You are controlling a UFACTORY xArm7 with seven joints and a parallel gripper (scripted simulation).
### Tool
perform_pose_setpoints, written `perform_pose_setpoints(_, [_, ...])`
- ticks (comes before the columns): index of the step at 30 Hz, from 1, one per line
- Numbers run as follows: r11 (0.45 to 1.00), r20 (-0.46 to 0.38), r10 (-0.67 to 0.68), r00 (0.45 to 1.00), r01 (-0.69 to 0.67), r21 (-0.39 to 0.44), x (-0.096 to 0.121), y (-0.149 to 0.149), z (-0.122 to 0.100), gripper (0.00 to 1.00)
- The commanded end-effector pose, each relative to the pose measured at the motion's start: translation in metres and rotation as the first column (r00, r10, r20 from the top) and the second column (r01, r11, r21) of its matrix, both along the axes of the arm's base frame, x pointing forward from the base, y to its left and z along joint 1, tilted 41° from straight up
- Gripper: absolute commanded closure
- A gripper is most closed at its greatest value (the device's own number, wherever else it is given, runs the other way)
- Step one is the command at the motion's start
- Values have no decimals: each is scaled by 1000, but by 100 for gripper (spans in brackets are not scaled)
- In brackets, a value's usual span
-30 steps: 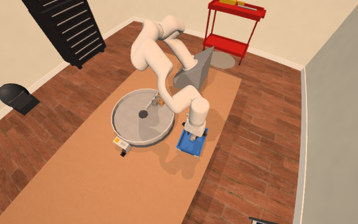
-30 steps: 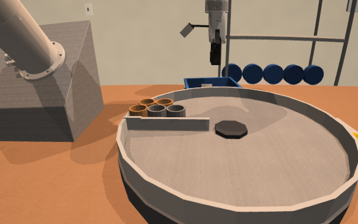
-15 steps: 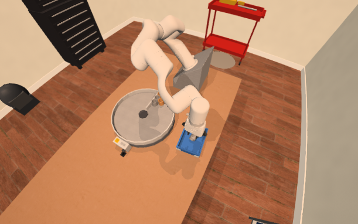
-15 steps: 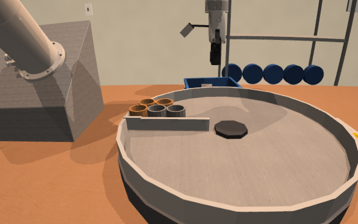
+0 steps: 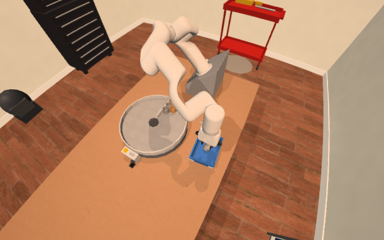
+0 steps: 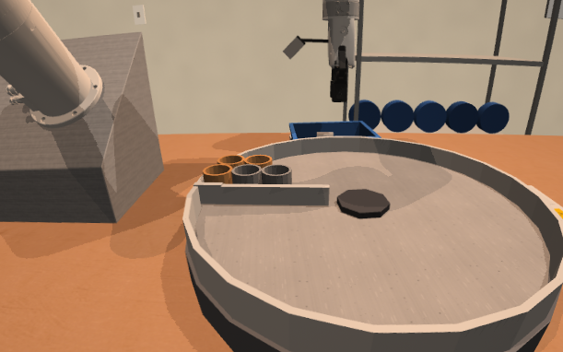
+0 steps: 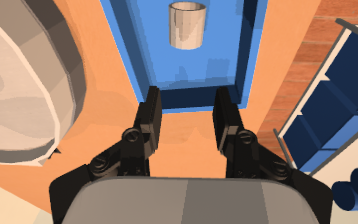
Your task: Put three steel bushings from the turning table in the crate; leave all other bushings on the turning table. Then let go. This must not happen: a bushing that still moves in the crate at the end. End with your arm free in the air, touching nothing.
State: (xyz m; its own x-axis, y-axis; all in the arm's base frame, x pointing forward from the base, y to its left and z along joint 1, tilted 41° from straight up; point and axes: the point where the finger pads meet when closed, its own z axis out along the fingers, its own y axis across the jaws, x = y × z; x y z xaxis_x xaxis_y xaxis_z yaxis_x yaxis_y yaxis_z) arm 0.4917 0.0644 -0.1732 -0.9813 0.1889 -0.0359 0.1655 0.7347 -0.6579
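Observation:
My gripper [image 5: 210, 144] [image 6: 338, 99] [image 7: 187, 100] is partly open and empty, above the near end of the blue crate [image 5: 202, 156] [image 6: 342, 127] [image 7: 200, 70] in the wrist view. One steel bushing [image 5: 207, 147] [image 6: 324, 134] [image 7: 187, 27] lies on its side in the crate, clear of the fingers. On the turning table [image 5: 136, 125] [image 6: 429, 263] [image 7: 10, 100], two steel bushings stand against the divider bar: one steel bushing [image 5: 165, 110] [image 6: 276, 176] is nearer the hub, the other steel bushing [image 6: 246, 176] beside it. Three copper-coloured bushings are there too: one [image 6: 217, 175] by the rim, another [image 6: 230, 160] and a third [image 6: 258, 160] behind.
The divider bar [image 6: 263, 195] runs inward from the table's raised rim, and a dark hub [image 5: 153, 122] [image 6: 363, 202] is at the centre. A small control box [image 5: 131, 154] sits at the rim. The arm's grey pedestal [image 5: 211, 76] [image 6: 38, 189] stands behind the table.

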Motion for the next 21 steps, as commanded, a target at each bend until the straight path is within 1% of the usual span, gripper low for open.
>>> perform_pose_setpoints(1, [1000,3,2,1000,-2,3,1,3,1,52])
perform_pose_setpoints(7, [1000,3,2,1000,-2,3,1,2,1,53])
perform_pose_setpoints(10, [1000,3,2,1000,-2,3,-2,-2,6,53])
perform_pose_setpoints(13, [1000,2,1,1000,-1,3,-13,-20,21,53])
perform_pose_setpoints(15, [1000,2,1,1000,-1,3,-13,-20,21,53])
perform_pose_setpoints(17, [1000,2,0,1000,0,3,-26,-38,38,53])
perform_pose_setpoints(21, [1000,2,0,1000,0,3,-36,-54,53,53])
